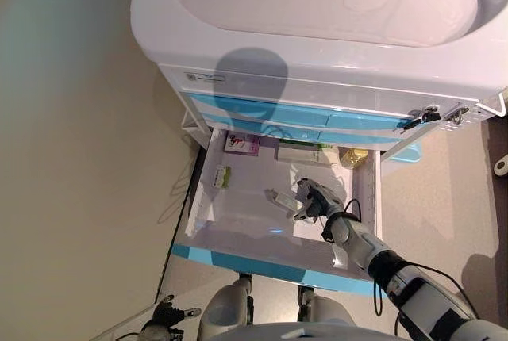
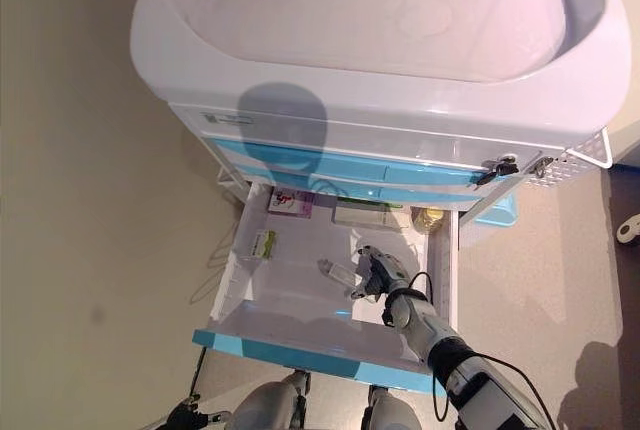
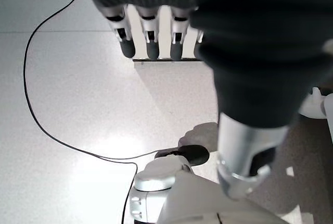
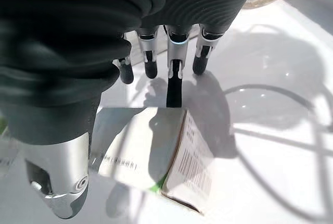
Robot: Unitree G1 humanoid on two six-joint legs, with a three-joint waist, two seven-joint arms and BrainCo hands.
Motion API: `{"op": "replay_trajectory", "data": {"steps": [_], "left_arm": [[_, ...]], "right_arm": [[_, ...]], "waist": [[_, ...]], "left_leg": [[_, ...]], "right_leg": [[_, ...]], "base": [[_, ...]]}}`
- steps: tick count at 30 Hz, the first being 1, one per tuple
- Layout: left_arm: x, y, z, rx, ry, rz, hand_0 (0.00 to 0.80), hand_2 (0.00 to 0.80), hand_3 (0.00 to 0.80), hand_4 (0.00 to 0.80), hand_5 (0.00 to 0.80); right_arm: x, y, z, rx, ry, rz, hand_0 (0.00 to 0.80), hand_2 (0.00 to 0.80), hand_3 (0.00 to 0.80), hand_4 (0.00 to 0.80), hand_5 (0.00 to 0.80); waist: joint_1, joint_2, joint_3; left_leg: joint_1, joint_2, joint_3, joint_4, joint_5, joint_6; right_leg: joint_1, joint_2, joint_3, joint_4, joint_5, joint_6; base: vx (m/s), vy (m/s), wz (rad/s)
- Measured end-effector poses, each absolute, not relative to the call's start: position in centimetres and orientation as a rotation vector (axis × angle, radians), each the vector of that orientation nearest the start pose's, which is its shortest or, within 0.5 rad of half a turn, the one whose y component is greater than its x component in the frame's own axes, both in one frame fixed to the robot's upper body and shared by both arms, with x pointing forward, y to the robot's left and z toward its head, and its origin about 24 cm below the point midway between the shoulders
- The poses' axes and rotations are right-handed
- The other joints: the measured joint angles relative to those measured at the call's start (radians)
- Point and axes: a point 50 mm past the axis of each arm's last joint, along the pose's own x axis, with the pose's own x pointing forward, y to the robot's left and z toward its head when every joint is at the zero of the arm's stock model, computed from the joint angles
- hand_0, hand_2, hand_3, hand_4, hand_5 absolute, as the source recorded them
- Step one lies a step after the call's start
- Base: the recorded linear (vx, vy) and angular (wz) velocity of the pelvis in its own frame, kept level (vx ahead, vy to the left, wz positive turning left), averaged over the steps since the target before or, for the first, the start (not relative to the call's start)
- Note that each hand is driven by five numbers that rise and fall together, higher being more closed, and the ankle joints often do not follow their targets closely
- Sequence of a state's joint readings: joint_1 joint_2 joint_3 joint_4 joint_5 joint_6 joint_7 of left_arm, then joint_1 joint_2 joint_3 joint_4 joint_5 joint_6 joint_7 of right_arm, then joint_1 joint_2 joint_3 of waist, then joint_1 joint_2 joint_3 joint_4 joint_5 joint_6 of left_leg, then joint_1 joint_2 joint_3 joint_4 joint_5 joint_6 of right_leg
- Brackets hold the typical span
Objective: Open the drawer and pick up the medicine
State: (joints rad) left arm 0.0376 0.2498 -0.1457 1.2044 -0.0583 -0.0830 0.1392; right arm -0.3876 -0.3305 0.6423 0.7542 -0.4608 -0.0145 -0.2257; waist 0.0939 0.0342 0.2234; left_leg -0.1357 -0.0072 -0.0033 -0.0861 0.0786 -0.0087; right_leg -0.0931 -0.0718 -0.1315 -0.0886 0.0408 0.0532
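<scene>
The cart's bottom drawer (image 1: 238,226) is pulled open, with a white floor and a blue front. A white medicine box (image 1: 282,197) with a barcode label lies on the drawer floor right of the middle; it also shows in the right wrist view (image 4: 156,156). My right hand (image 1: 316,198) reaches into the drawer and sits over the box. Its fingers (image 4: 174,86) are straight, with one tip at the box's far edge and the thumb (image 4: 62,182) at its near side. My left hand (image 1: 164,314) hangs open by the floor at the lower left, holding nothing.
At the drawer's back are a pink box (image 1: 241,143), a green and white box (image 1: 304,151) and a yellow bottle (image 1: 354,156). A small green packet (image 1: 221,176) lies at its left. Closed blue drawers (image 1: 302,115) and the white cart top (image 1: 317,8) overhang the drawer's back.
</scene>
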Motion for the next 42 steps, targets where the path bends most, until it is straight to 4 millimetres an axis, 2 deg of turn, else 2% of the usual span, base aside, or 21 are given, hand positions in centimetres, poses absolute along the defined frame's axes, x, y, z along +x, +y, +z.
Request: {"op": "replay_trajectory", "data": {"steps": [8, 9, 11, 12, 14, 18, 26, 36, 39, 42], "left_arm": [[9.3, 23.9, -15.7, 0.324, 1.129, 0.171, 0.0, 0.0, 0.0, 0.0, 0.0], [9.4, 23.9, -15.7, 0.324, 1.128, 0.171, 0.0, 0.0, 0.0, 0.0, 0.0], [9.4, 23.9, -15.7, 0.324, 1.128, 0.17, 0.0, 0.0, 0.0, 0.0, 0.0], [9.4, 23.9, -15.7, 0.324, 1.129, 0.17, 0.0, 0.0, 0.0, 0.0, 0.0], [9.5, 23.9, -15.7, 0.324, 1.125, 0.17, 0.0, 0.0, 0.0, 0.0, 0.0], [9.6, 23.9, -15.6, 0.315, 1.122, 0.177, 0.0, 0.0, 0.0, 0.0, 0.0], [10.0, 23.9, -15.5, 0.3, 1.113, 0.19, 0.0, 0.0, 0.0, 0.0, 0.0], [9.9, 24.0, -15.6, 0.302, 1.122, 0.193, 0.0, 0.0, 0.0, 0.0, 0.0], [9.9, 24.1, -15.6, 0.297, 1.125, 0.202, 0.0, 0.0, 0.0, 0.0, 0.0], [9.7, 24.4, -15.6, 0.292, 1.135, 0.217, 0.0, 0.0, 0.0, 0.0, 0.0]], "right_arm": [[28.3, -13.4, -4.0, -1.182, 0.154, 0.429, 0.0, 0.0, 0.0, 0.0, 0.0], [28.2, -13.3, -4.0, -1.193, 0.15, 0.438, 0.085, 0.085, 0.085, 0.085, 0.085], [28.2, -13.1, -4.0, -1.208, 0.138, 0.446, 0.511, 0.511, 0.511, 0.511, 0.511], [28.4, -12.9, -3.8, -1.212, 0.127, 0.448, 0.637, 0.637, 0.637, 0.637, 0.637], [28.5, -12.7, -3.8, -1.22, 0.122, 0.456, 0.8, 0.8, 0.8, 0.8, 0.8], [28.3, -12.5, -4.1, -1.226, 0.131, 0.492, 0.8, 0.8, 0.8, 0.8, 0.8], [28.0, -12.5, -4.4, -1.213, 0.136, 0.495, 0.8, 0.8, 0.8, 0.8, 0.8], [28.2, -13.2, -4.3, -1.195, 0.157, 0.46, 0.8, 0.8, 0.8, 0.8, 0.8], [28.4, -13.2, -3.6, -1.197, 0.13, 0.466, 0.8, 0.8, 0.8, 0.8, 0.8], [28.9, -12.9, -2.1, -1.196, 0.078, 0.491, 0.8, 0.8, 0.8, 0.8, 0.8]], "waist": [[-0.007, -0.01, 0.017], [-0.01, -0.01, 0.017], [-0.017, -0.01, 0.017], [-0.022, -0.01, 0.017], [-0.023, -0.01, 0.017], [-0.022, -0.009, 0.017], [-0.022, -0.009, 0.024], [-0.007, -0.011, 0.027], [0.004, -0.013, 0.027], [0.005, -0.021, 0.029]], "left_leg": [[0.0, 0.0, 0.0, 0.0, 0.0, 0.0], [0.0, 0.0, 0.0, 0.0, 0.0, 0.0], [-0.001, 0.0, 0.0, 0.0, 0.0, 0.0], [-0.001, 0.0, 0.0, 0.0, 0.0, 0.0], [-0.001, 0.0, -0.001, 0.0, 0.0, 0.0], [-0.006, 0.0, -0.004, 0.0, 0.001, 0.0], [-0.029, -0.003, -0.041, 0.008, 0.009, -0.002], [-0.032, -0.006, -0.056, 0.008, 0.02, -0.001], [-0.03, -0.006, -0.055, 0.008, 0.021, -0.001], [-0.012, -0.005, -0.053, 0.005, 0.021, -0.001]], "right_leg": [[0.0, 0.0, 0.0, 0.0, 0.0, 0.0], [0.0, 0.0, 0.0, 0.0, 0.0, 0.0], [0.0, 0.0, 0.0, 0.0, 0.0, 0.0], [0.0, 0.0, 0.0, 0.0, 0.0, 0.0], [0.0, 0.0, 0.0, 0.0, 0.0, 0.0], [0.0, 0.0, -0.009, 0.0, 0.0, 0.0], [-0.003, -0.001, -0.042, 0.0, 0.0, 0.0], [0.001, -0.002, -0.044, 0.001, 0.0, 0.0], [0.003, -0.001, -0.044, 0.001, 0.0, -0.001], [0.02, -0.001, -0.043, 0.0, 0.0, -0.001]], "base": [[-0.004, -0.001, 0.0], [0.0, 0.0, 0.0], [0.0, 0.0, 0.0], [0.0, 0.0, 0.0], [-0.015, 0.003, 0.0], [-0.026, 0.001, 0.06], [-0.018, -0.012, 0.13], [-0.002, 0.0, 0.05], [0.011, -0.009, 0.0], [0.031, -0.027, -0.01]]}}
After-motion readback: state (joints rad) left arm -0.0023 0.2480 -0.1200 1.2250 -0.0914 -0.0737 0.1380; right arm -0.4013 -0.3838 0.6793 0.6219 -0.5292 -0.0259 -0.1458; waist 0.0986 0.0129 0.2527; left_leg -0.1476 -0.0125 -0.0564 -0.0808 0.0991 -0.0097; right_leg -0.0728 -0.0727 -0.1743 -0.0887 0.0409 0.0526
